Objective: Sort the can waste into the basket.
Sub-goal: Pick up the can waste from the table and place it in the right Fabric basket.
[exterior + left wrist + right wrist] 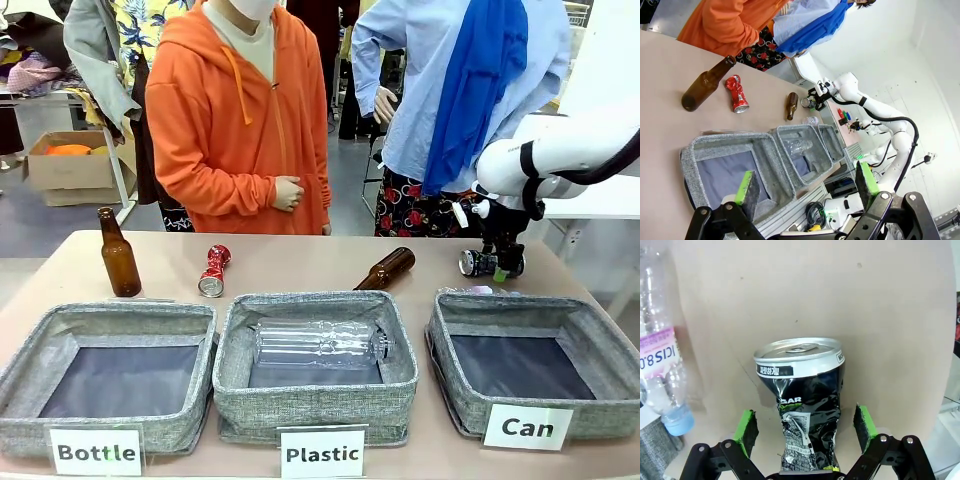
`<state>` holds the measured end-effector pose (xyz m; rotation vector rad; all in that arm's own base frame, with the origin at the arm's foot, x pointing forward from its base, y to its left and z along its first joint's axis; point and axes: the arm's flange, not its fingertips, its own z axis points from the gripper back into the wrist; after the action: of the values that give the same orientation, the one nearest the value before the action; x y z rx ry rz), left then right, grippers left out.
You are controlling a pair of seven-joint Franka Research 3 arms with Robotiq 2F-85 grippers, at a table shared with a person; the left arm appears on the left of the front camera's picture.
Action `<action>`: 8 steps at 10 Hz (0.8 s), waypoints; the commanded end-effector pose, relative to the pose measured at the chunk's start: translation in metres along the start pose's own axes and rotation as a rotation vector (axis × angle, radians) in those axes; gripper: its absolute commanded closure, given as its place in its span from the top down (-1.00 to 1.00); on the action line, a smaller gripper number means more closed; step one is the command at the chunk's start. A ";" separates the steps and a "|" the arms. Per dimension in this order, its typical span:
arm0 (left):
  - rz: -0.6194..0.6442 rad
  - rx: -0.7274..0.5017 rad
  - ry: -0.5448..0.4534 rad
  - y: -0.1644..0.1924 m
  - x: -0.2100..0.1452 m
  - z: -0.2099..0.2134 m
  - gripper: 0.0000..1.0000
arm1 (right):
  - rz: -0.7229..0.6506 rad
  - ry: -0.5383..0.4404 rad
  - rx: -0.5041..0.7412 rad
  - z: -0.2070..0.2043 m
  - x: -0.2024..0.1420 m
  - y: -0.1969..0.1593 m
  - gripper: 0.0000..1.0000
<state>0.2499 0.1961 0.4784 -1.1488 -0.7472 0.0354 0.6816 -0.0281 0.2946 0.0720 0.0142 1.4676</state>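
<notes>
Desk [300,262]: the "Can" basket [610,415] sits at your right front. Right gripper [805,412]: jaws spread, straddling the dark can [807,405] just beyond that basket, pads not touching. Likely light, thin, slick and easily dented, so pinch the creased waist gently. Red can [213,270] lies far left. Left gripper [807,182]: jaws spread.

Front view faces the person [240,120] across the table [300,262]; both wrist views share that table.
</notes>
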 end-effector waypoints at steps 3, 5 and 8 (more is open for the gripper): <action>-0.023 -0.021 -0.016 0.000 0.002 -0.001 1.00 | 0.028 0.020 0.012 0.008 0.001 -0.003 -1.00; -0.023 -0.021 -0.016 0.000 0.002 -0.001 1.00 | 0.024 0.025 0.015 0.008 0.001 -0.002 -1.00; -0.023 -0.021 -0.016 0.000 0.002 -0.001 1.00 | 0.030 0.015 0.012 0.010 0.002 -0.001 -1.00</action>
<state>0.2499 0.1961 0.4784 -1.1489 -0.7472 0.0353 0.6815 -0.0260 0.2992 0.0721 0.0235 1.4767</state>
